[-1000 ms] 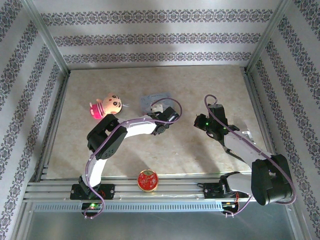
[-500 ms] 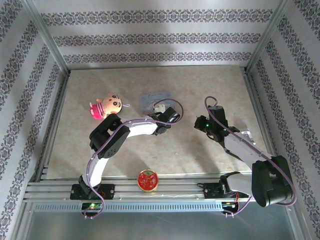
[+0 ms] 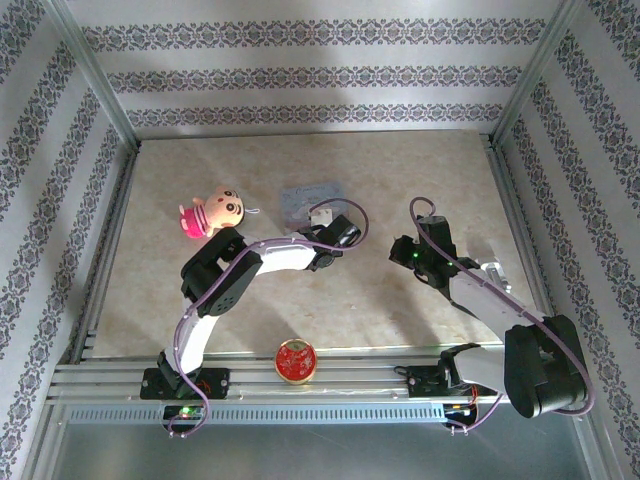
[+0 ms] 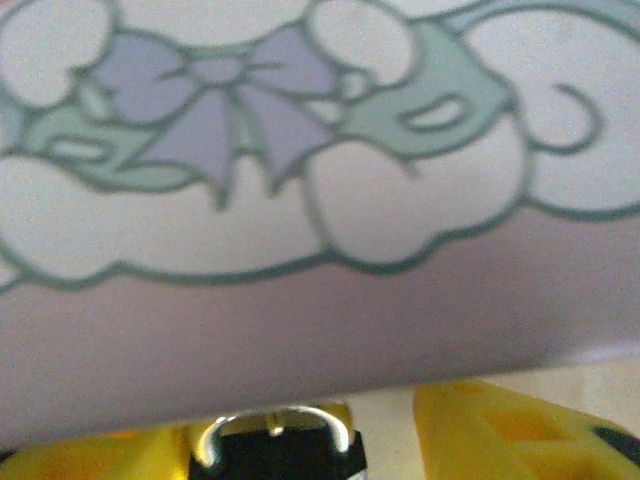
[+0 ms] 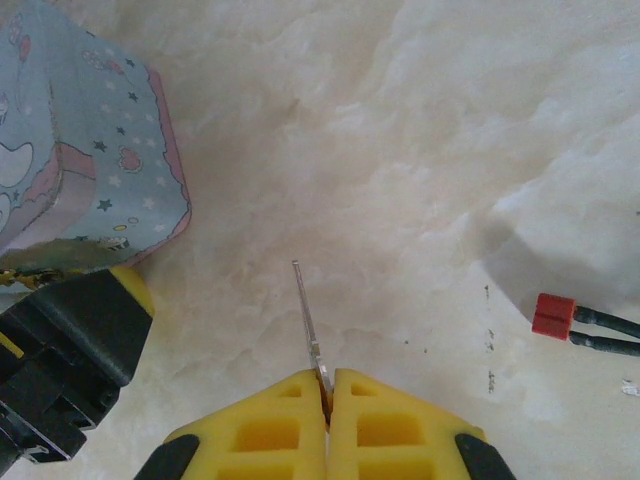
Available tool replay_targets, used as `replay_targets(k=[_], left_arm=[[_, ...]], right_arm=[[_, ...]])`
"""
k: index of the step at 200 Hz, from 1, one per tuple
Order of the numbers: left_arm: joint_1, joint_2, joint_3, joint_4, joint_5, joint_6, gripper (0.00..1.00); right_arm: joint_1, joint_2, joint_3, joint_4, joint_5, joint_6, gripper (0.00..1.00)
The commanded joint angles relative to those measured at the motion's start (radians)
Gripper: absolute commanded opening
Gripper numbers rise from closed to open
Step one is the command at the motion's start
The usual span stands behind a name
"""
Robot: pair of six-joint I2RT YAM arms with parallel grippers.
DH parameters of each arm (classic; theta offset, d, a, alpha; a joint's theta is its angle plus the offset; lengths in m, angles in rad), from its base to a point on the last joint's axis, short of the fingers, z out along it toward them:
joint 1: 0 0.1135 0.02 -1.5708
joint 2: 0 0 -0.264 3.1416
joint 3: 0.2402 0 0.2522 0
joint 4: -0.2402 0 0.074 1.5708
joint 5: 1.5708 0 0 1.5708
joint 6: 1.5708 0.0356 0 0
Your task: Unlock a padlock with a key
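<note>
Between right fingers [image 5: 390, 430], key [image 5: 308, 320] clamped, blade pointing forward. Padlock [image 4: 275, 450] sits between left fingers [image 4: 500, 430], can't tell if gripped. Key not yet inserted; insertion, turn remain.

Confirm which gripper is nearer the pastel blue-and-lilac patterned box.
Left. The left gripper sits right at the near edge of the box; the right gripper, shut on the thin metal key, stands off to its right with bare table between.

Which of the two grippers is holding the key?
The right gripper: shut on the thin metal key, blade sticking out ahead. The left gripper holds no key; it straddles the padlock by the patterned box.
</note>
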Motion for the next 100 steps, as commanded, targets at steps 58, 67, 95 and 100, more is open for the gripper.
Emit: replay_targets(k=[58,67,95,100], left_arm=[[0.006,0.004,-0.049,0.149,-0.087,0.095,0.51],[0.006,0.003,-0.054,0.159,-0.102,0.102,0.51],[0.006,0.010,-0.054,0.182,-0.121,0.122,0.49],[0.006,0.011,-0.054,0.188,-0.122,0.123,0.47]], right_arm=[[0.010,-0.019,-0.019,0.018,0.018,0.006,0.00],[0.010,-0.016,-0.020,0.019,0.019,0.006,0.00],[0.011,-0.008,-0.019,0.023,0.015,0.010,0.00],[0.011,-0.007,-0.019,0.024,0.016,0.010,0.00]])
